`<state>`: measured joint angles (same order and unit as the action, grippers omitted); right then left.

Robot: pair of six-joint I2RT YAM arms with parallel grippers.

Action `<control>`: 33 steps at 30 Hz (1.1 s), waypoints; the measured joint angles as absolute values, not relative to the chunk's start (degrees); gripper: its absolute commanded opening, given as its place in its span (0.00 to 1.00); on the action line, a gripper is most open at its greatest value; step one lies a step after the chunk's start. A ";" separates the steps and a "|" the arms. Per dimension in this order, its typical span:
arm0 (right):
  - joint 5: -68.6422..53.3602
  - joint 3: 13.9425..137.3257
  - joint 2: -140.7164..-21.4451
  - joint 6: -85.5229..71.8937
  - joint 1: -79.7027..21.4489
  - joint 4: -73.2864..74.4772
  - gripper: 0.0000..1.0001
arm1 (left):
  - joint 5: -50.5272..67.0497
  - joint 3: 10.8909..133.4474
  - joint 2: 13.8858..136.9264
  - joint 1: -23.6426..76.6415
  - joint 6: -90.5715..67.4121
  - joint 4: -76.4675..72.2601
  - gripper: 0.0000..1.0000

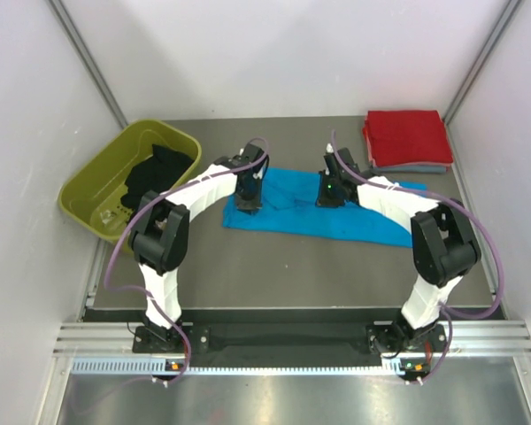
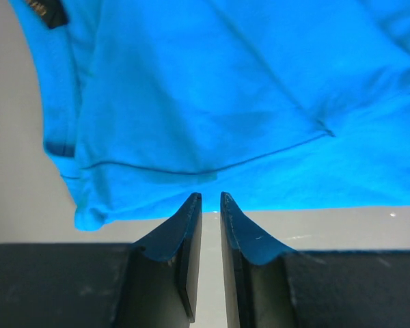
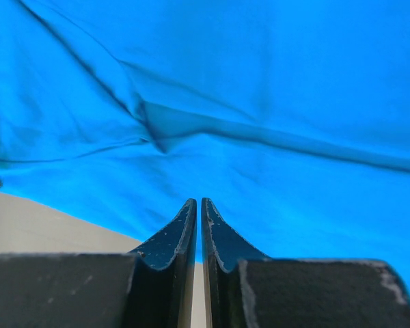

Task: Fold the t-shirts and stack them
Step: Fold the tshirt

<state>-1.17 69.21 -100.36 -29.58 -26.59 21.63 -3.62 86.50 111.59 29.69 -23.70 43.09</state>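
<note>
The turquoise-blue t-shirt [image 1: 336,217] lies as a long, creased band across the middle of the table; it also shows in the left wrist view [image 2: 225,89] and the right wrist view [image 3: 260,102]. My left gripper [image 1: 248,202] is over its left part, jaws nearly together with nothing between them [image 2: 210,197], tips at the cloth's edge. My right gripper [image 1: 327,197] is over the shirt's middle, shut and empty [image 3: 199,201]. The red t-shirt [image 1: 407,137] lies folded on the grey-blue one [image 1: 413,167] at the back right. The black t-shirt [image 1: 155,173] lies crumpled in the tub.
The olive-green plastic tub [image 1: 88,190] sits at the table's left edge, tilted over it. White walls with metal rails close in the left, right and back sides. Bare grey table [image 1: 274,266] shows in front of the blue shirt.
</note>
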 measured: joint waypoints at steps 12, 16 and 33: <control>-0.86 67.85 -96.16 -29.56 -26.02 22.26 0.08 | -9.15 82.61 112.12 29.26 -25.89 40.14 0.22; 0.16 67.77 -94.78 -29.56 -25.74 22.35 0.08 | -12.21 84.20 115.90 29.26 -26.87 40.91 0.22; 1.04 67.37 -93.56 -29.54 -22.37 22.41 0.08 | -15.62 100.27 126.15 27.66 -26.59 50.92 0.22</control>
<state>1.04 67.37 -93.56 -29.54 -22.37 22.41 -15.62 100.27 126.15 27.66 -26.59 50.92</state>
